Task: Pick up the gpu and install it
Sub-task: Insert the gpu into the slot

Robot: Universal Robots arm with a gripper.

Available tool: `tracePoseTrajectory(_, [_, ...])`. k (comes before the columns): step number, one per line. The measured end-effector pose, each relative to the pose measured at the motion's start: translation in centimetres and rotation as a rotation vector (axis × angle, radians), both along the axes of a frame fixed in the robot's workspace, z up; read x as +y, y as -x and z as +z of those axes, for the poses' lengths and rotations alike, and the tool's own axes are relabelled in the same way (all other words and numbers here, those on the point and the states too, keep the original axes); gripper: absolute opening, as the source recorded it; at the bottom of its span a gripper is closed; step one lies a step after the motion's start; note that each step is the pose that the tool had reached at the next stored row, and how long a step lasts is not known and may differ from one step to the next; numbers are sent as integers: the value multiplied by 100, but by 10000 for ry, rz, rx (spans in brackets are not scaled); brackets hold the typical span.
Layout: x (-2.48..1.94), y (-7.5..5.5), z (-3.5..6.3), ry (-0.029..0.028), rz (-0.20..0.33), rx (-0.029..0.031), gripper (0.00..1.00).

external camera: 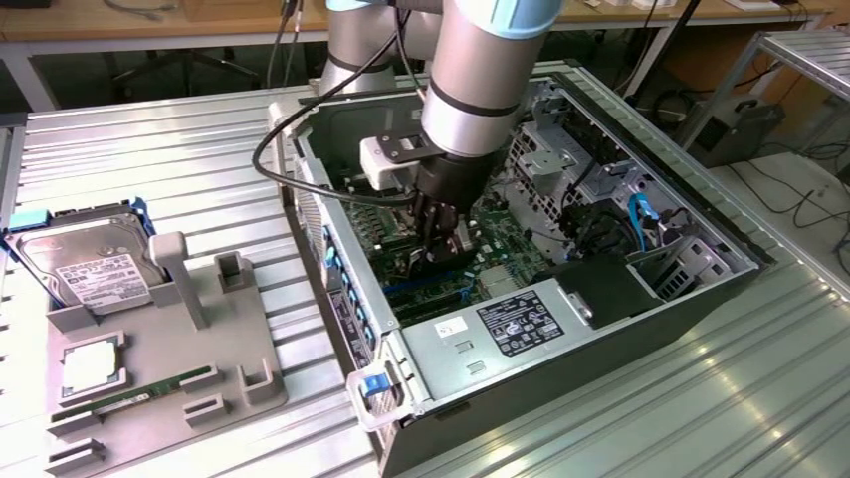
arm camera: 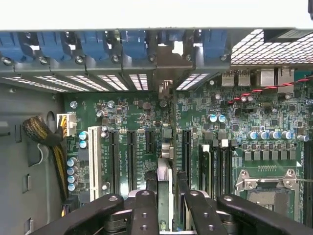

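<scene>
Reaching down into an open computer case (external camera: pixel 584 299) on a ribbed metal table (external camera: pixel 159 169), the gripper (arm camera: pixel 165 205) holds its fingers clamped on the gpu (arm camera: pixel 165 181), edge-on over the motherboard (arm camera: pixel 254 132). A hard drive (external camera: pixel 83 261) stands in a grey holder (external camera: pixel 159 358) alongside.

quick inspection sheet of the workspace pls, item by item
surface: ribbed metal table, grey fixture tray on it
job's things: gpu edge-on between the jaws, standing over the motherboard slots inside the open pc case
clutter: hard drive upright in the tray, green memory stick lying in it
grippers: gripper lowered into the case, jaws closed on the gpu
cables: black cable looping off the arm; blue cables inside the case
surroundings: benches, floor cables behind
</scene>
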State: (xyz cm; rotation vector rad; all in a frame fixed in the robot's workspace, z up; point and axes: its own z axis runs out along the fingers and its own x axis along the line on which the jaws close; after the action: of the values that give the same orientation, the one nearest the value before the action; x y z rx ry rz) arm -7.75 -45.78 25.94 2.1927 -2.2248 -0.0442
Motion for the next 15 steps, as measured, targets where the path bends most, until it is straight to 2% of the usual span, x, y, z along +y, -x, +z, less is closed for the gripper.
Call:
tracePoseTrajectory(2, [31,0,38,-63,1,-3,26])
tracePoseTrajectory(3, [30,0,-22,-54,0,9,26])
tracePoseTrajectory(4, [35,-1,-31,-60,2,15,26])
tracePoseTrajectory(5, [53,0,-31,-61,1,14,26])
tracePoseTrajectory(7, [43,0,-32,-61,1,14,26])
tracePoseTrajectory(8, [43,0,-32,-62,1,14,33])
tracePoseTrajectory(10, [43,0,-32,-62,1,14,33])
tracePoseTrajectory(11, [43,0,-32,-62,1,14,40])
tracePoseTrajectory(15, [43,0,22,-62,1,13,40])
